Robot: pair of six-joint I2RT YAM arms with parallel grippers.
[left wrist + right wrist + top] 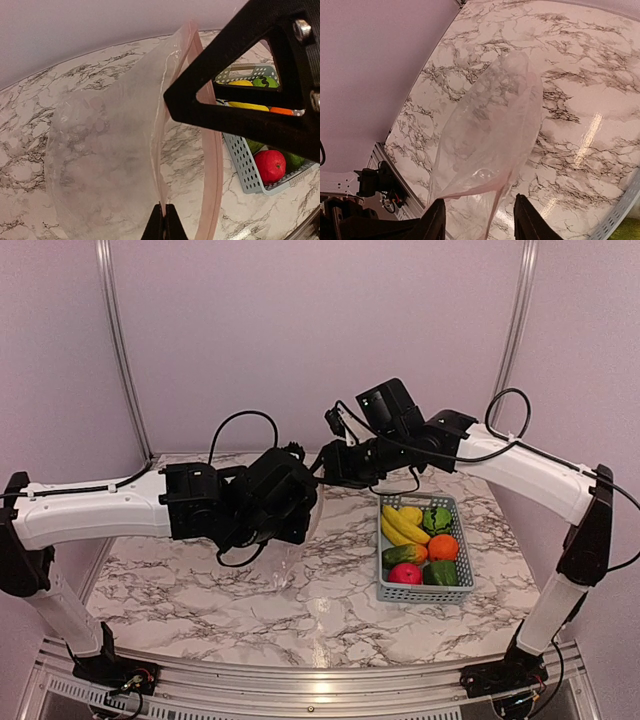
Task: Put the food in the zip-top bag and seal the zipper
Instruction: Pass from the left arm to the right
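**Marble worktop: bag raised, nothing yet packed**

A marble-patterned worktop is enclosed by plain lilac walls, with a metal rail along its near edge. A grey-blue basket is set toward the right side. All the food that can be seen is inside it: bananas, an orange, a red apple and some green pieces.

To the left of the basket, the zip-top bag is held up off the worktop. One lip of its mouth is clamped between the left jaws, which are pressed together on the film. The right jaws are spread apart at the bag's mouth, and no grip by them is shown. The pinkish zipper is seen parted, bowing toward the basket.

The task is judged to be at its start. The mouth is held open, no item has been put in, and both filling and sealing are left to do.

Bare worktop is available to the left of the basket and in front of it. Little room is left between the basket and the right-hand edge. The two arms are crowded together just left of the basket's far end.
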